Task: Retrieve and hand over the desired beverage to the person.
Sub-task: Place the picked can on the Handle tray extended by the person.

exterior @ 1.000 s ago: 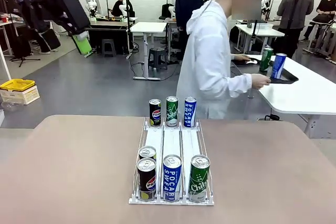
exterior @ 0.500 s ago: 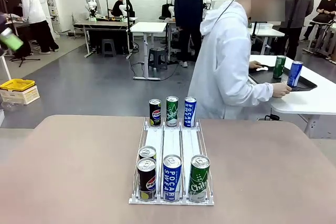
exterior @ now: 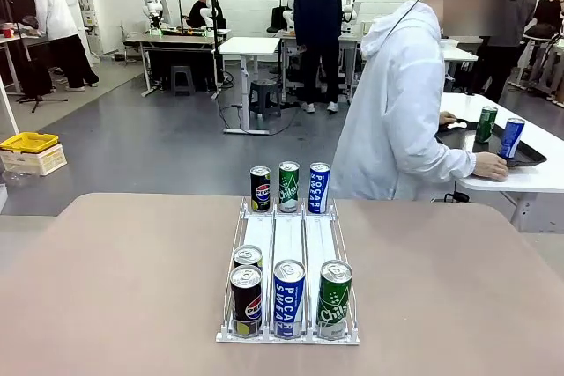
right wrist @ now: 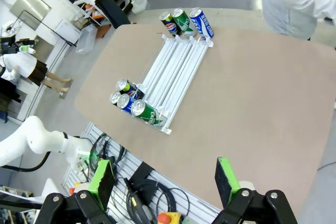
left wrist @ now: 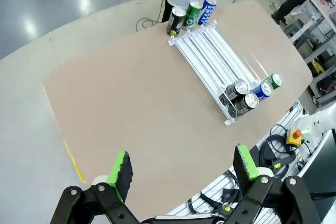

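Since a second ago the person (exterior: pixel 401 112) has stepped rightward along the far side, and the hand at the dark tray (exterior: pixel 529 154) on the white side table (exterior: pixel 538 178) has slid right with it; the tray with its green and blue cans now sits farther right. The left arm that crossed the upper left corner then has gone from that corner.

In the front view we see the white wire rack (exterior: pixel 288 253) in the middle of the tan table (exterior: pixel 115 288). At its far end three cans stand in a row: a Pepsi can (exterior: pixel 260 188), a green Chilsung can (exterior: pixel 288 186) and a blue Pocari can (exterior: pixel 319 188). At the near end stand two black Pepsi cans one behind the other (exterior: pixel 246 300), a blue Pocari Sweat can (exterior: pixel 288 298) and a green can (exterior: pixel 334 298). The person stands just behind the table, turned toward the side table, one hand (exterior: pixel 490 165) resting by the tray.

From the left wrist view, the left gripper (left wrist: pixel 182 170) hangs high over the table with its fingers spread wide and nothing between them; the rack lies well ahead.

From the right wrist view, the right gripper (right wrist: pixel 165 179) likewise stands wide and empty above the table's near edge, rack and cans well beyond it.
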Controlling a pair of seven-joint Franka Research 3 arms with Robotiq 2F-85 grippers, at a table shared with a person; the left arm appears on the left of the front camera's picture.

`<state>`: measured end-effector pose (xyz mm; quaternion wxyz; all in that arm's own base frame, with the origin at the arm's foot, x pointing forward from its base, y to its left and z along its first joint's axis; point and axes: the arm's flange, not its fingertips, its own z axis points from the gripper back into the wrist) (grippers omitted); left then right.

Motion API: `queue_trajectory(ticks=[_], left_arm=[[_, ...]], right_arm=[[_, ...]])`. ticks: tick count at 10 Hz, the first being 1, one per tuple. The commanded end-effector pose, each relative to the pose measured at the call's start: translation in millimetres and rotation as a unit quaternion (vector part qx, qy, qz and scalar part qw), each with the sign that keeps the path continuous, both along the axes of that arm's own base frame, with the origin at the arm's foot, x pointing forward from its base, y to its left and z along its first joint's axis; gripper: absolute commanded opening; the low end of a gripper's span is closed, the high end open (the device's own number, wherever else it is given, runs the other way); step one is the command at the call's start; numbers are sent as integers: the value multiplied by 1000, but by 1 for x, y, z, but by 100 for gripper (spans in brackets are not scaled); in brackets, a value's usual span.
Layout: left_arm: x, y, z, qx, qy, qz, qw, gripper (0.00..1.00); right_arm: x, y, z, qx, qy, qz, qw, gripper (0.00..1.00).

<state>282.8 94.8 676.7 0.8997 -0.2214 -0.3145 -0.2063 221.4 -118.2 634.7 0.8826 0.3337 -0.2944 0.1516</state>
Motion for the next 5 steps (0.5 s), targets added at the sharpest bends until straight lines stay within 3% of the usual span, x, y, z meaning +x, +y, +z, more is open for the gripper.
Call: queue_trajectory(ticks=[1,4,5], left_arm=[[3,11,-13,-17,-5,-12,1000,100],[6,9,-17,-30,-22,-5,999,100],[2,13,-9,-14,5,7,1000,100]], right_arm=[[2,0,0,8,-6,10,1000,100],[2,0,0,8,-6,10,1000,100],[2,0,0,8,-6,10,1000,100]])
